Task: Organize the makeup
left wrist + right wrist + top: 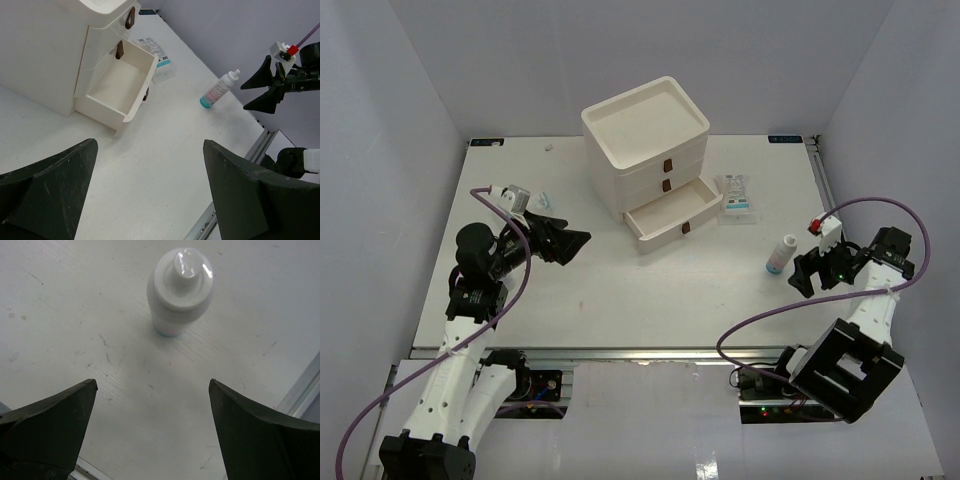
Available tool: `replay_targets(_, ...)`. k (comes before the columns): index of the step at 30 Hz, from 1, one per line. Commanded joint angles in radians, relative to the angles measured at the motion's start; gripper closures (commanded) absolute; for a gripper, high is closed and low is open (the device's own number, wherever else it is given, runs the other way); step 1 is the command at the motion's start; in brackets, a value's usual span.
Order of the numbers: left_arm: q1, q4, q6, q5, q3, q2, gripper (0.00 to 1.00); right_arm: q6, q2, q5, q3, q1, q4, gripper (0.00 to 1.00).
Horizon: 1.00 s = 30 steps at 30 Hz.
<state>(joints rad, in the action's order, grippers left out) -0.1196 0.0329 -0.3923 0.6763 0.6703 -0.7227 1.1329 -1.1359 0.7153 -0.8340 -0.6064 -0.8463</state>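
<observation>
A small white-and-blue bottle [782, 254] stands upright on the table at the right. The right wrist view looks down on the bottle's white cap [180, 286]. My right gripper [803, 273] is open just to the right of the bottle, not touching it, with nothing between its fingers [50, 425]. Clear packets printed white and blue [735, 196] lie right of the drawer box, and the left wrist view shows those packets [159, 56] too. My left gripper [576, 246] hovers open and empty over the left of the table, pointing toward the open drawer [120, 85].
The cream three-drawer box [645, 140] stands at the back centre, its bottom drawer [670, 222] pulled out and empty. A small pale-blue item [545, 200] lies behind the left arm. The table's right edge rail [825, 185] runs close to the right arm.
</observation>
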Motion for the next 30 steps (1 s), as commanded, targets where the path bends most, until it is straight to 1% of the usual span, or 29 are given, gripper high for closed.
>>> replay_targets(1,0.001,-0.005,0.010,0.028,-0.012,0.008,0.02,0.102,-0.027,0.139,0.091,-0.004,0.170,0.00)
replay_targets(4,0.002,-0.007,0.010,0.028,-0.012,0.005,0.02,0.114,-0.043,0.190,0.142,-0.003,0.253,0.00)
replay_targets(6,0.001,-0.008,0.010,0.029,-0.012,0.001,0.02,0.076,-0.059,0.203,0.169,-0.003,0.334,0.00)
replay_targets(8,0.001,-0.008,0.010,0.030,-0.013,-0.001,0.02,0.022,-0.071,0.204,0.189,-0.003,0.409,0.00)
replay_targets(11,0.003,-0.010,0.010,0.029,-0.014,-0.007,0.02,-0.099,-0.078,0.204,0.237,-0.003,0.568,0.00)
replay_targets(15,0.003,-0.008,0.010,0.031,-0.014,-0.012,0.02,-0.233,-0.070,0.205,0.299,0.007,0.767,0.04)
replay_targets(20,0.003,-0.010,0.009,0.031,-0.014,-0.019,0.02,-0.362,-0.043,0.200,0.376,0.040,0.930,0.06)
replay_targets(23,0.003,-0.010,0.009,0.031,-0.014,-0.021,0.02,-0.412,-0.041,0.196,0.398,0.056,1.010,0.05)
replay_targets(30,0.003,-0.008,0.009,0.029,-0.015,-0.022,0.02,-0.480,-0.076,0.146,0.397,0.103,1.087,0.02)
